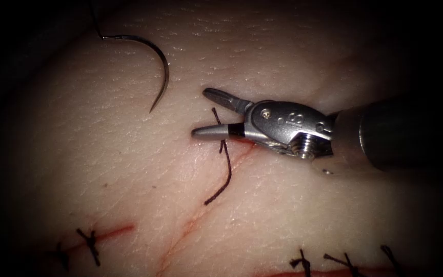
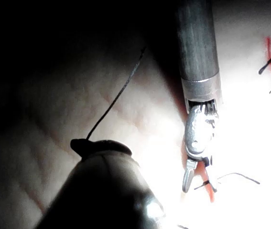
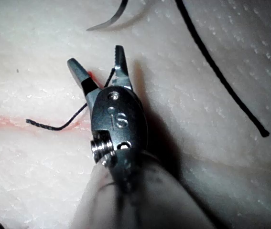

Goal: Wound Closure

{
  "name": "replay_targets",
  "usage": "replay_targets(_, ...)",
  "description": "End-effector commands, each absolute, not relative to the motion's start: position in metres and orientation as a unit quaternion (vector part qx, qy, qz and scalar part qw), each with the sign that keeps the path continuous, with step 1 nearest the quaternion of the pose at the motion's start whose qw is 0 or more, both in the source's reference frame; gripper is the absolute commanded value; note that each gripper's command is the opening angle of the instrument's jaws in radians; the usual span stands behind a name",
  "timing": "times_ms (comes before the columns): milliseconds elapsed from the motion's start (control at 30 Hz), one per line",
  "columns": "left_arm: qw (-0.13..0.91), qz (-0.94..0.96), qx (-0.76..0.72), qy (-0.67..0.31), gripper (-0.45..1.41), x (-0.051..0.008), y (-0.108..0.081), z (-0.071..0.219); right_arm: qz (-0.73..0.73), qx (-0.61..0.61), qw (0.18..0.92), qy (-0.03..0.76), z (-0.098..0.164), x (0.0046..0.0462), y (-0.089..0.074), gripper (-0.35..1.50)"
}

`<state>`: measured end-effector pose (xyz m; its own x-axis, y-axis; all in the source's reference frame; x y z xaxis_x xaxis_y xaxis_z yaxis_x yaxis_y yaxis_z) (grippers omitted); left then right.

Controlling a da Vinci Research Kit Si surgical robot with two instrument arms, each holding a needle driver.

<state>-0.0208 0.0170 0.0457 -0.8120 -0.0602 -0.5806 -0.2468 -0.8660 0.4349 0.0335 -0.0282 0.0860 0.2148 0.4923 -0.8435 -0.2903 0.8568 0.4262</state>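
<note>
My right tool (image 1: 200,113) comes in from the right with its jaws open and nothing held. They straddle the upper tail of a knotted stitch (image 1: 223,147) on the cut (image 1: 201,213). A longer tail of thread (image 1: 225,179) trails down from the knot. The curved needle (image 1: 165,66) hangs above the tissue (image 1: 129,154) left of the cut, not in it, with its thread leaving upward. The right wrist view shows the open right tool (image 3: 94,55) over the knot. In the left wrist view my left tool (image 2: 80,143) is a dark shape with thread (image 2: 116,98) running out of its shut tip.
Finished stitches (image 1: 91,241) cross a second red cut at the lower left, and others (image 1: 303,262) sit along the bottom right. The free end (image 3: 264,132) of the thread in my left tool hangs above the tissue beside the right tool's shaft (image 1: 401,133).
</note>
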Motion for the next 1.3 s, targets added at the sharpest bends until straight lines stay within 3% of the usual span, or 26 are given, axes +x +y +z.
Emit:
replay_targets(33,0.05,0.917,-0.304,0.255,-0.45,-0.0214,0.017,0.046,0.251,0.092,0.774,0.575,0.086,0.0335,-0.029,1.48)
replay_targets(567,0.013,0.924,-0.272,0.267,-0.45,-0.0175,0.009,0.049,0.267,0.085,0.781,0.558,0.085,0.0241,-0.031,1.48)
replay_targets(933,-0.036,0.934,-0.275,0.224,-0.45,-0.013,-0.001,0.055,0.268,0.083,0.782,0.556,0.085,0.0238,-0.032,1.48)
replay_targets(1233,-0.109,0.916,-0.361,0.137,-0.45,-0.0131,-0.013,0.06,0.268,0.083,0.782,0.557,0.085,0.0231,-0.032,1.48)
replay_targets(1267,-0.113,0.916,-0.364,0.125,-0.38,-0.0132,-0.014,0.06,0.268,0.083,0.782,0.557,0.085,0.023,-0.031,1.48)
replay_targets(1300,-0.115,0.916,-0.367,0.113,0.04,-0.0133,-0.014,0.06,0.268,0.084,0.783,0.555,0.085,0.0228,-0.031,1.48)
